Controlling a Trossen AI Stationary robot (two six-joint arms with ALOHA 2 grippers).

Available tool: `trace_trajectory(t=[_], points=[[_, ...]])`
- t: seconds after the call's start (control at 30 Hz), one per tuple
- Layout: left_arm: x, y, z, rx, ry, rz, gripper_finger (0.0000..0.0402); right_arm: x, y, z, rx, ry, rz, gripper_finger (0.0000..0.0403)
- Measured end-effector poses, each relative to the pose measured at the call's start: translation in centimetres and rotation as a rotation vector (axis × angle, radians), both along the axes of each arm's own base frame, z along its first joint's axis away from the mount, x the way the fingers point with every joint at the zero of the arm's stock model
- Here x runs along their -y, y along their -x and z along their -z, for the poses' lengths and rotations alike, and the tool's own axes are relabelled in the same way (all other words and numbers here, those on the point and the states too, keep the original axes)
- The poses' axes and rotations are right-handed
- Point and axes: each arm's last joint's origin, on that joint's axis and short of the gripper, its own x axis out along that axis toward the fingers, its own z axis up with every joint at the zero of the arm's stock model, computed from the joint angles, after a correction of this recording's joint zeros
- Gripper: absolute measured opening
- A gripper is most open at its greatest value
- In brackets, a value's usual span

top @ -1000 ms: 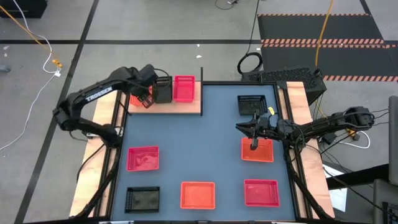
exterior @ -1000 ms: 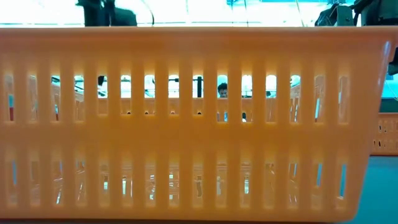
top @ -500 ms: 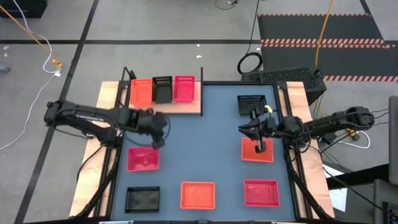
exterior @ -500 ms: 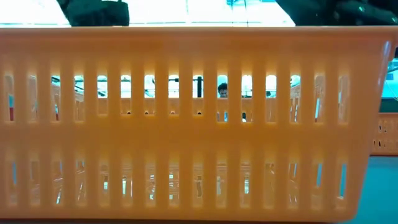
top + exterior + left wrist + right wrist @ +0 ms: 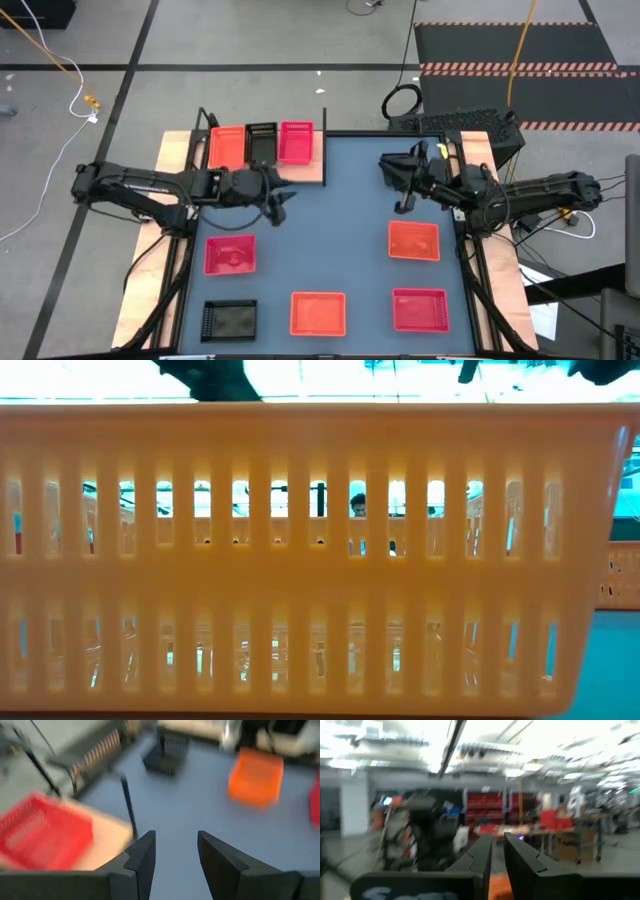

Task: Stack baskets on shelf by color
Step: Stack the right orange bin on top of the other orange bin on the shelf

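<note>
On the light-wood shelf [image 5: 310, 172] at the table's far left stand an orange basket [image 5: 228, 147], a black one [image 5: 261, 143] and a pink-red one [image 5: 296, 141], side by side. Several more baskets sit on the table: pink-red [image 5: 230, 254], black [image 5: 229, 320], orange [image 5: 318, 312], pink-red [image 5: 420, 308], orange [image 5: 413, 241] and a black one [image 5: 167, 752] at the far right, mostly under my right arm in the high view. My left gripper [image 5: 280, 208] [image 5: 176, 850] is open and empty, just off the shelf's near right corner. My right gripper [image 5: 395, 180] [image 5: 497, 850] is all but shut, empty, raised above that far black basket.
The shelf's thin black posts [image 5: 324, 130] stand upright at its corners; one [image 5: 127, 802] is close ahead of my left fingers. In the low view an orange basket's slotted wall [image 5: 300, 560] fills the picture. Bare blue-grey tabletop [image 5: 340, 230] lies between the two arms.
My left gripper came away from the orange basket, which stays on the shelf beside the black one. It swung toward the near edge, then right. My right gripper rose from the orange basket, moved toward the far edge and tipped up to about level.
</note>
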Motion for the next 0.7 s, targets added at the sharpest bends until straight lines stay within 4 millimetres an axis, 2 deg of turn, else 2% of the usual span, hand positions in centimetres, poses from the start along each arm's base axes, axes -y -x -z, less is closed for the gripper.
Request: trace_trajectory(t=[0.1,0.2,0.3,0.4,0.57,0.7], points=[[0.1,-2.3,1.6,0.135,-0.079,0.1,0.0147,-0.2,-0.1,1.1,-0.045,-0.008,-0.032,0.0045],[0.3,-4.9,3.2,0.204,-0.108,0.289,0.0147,-0.6,0.6,0.6,-0.014,-0.034,-0.08,0.0045],[0.5,-7.8,4.7,0.195,-0.067,0.428,0.0147,-1.4,1.7,-0.1,0.011,-0.01,-0.198,0.0045],[0.9,-10.8,5.7,0.154,-0.155,0.523,0.0147,-2.1,2.6,-0.4,0.008,0.022,-0.278,0.0045],[1.2,-16.2,6.8,0.038,-0.343,0.647,0.0147,-2.5,3.5,-0.3,-0.044,0.041,-0.278,0.0045],[1.3,-19.9,7.6,-0.032,-0.367,0.68,0.0147,-2.4,4.4,-0.2,-0.087,0.082,-0.267,0.0045]])
